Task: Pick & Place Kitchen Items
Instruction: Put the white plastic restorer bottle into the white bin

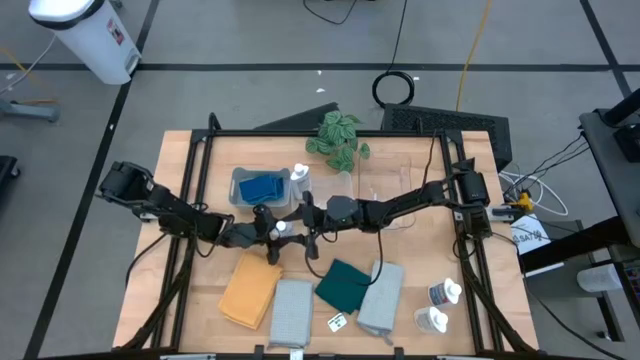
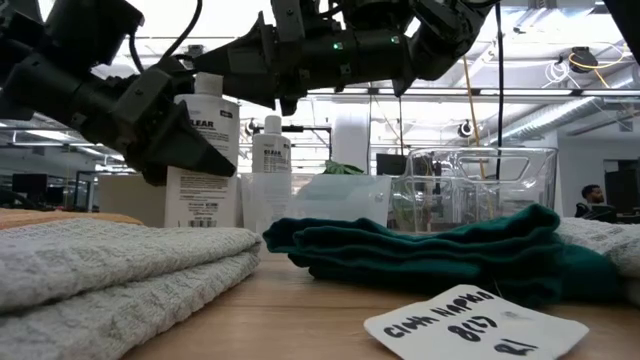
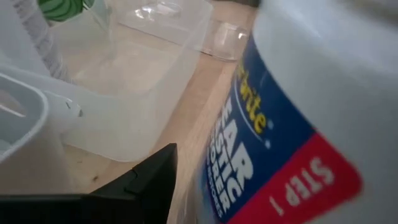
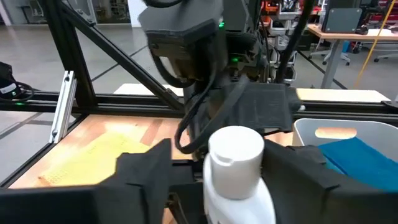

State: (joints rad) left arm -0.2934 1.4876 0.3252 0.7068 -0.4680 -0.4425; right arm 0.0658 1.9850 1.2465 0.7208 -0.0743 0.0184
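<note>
mid-surface, a white squeeze bottle (image 1: 283, 228) passing between two arms, just in front of the clear bin (image 1: 262, 186) holding blue sponges (image 1: 261, 187). looks like a handover step: in the right wrist view, bottle cap (image 4: 235, 151) upright between the right tool's dark fingers (image 4: 140, 168), jaws set wide to either side, not visibly pressing. in the left wrist view, bottle and label filling the right part of the frame, a gap between them and the visible finger (image 3: 146, 180); left tool (image 1: 268, 226) apparently not holding the bottle, though contact on the far side hidden. next move, as a judgement: one tool to take firm grip before the other lets go, then carry to a bin; risk of the bottle slipping or tipping if both loosen together.

left arm reaching in low from the left edge, right arm stretched long from the right, right tool (image 1: 306, 222) meeting the left near centre. nearer the front edge, orange cloth (image 1: 248, 290), pale grey cloths (image 1: 291, 309) and dark green cloth (image 1: 345, 284) lying flat; two more bottles (image 1: 438, 305) at front right.
</note>
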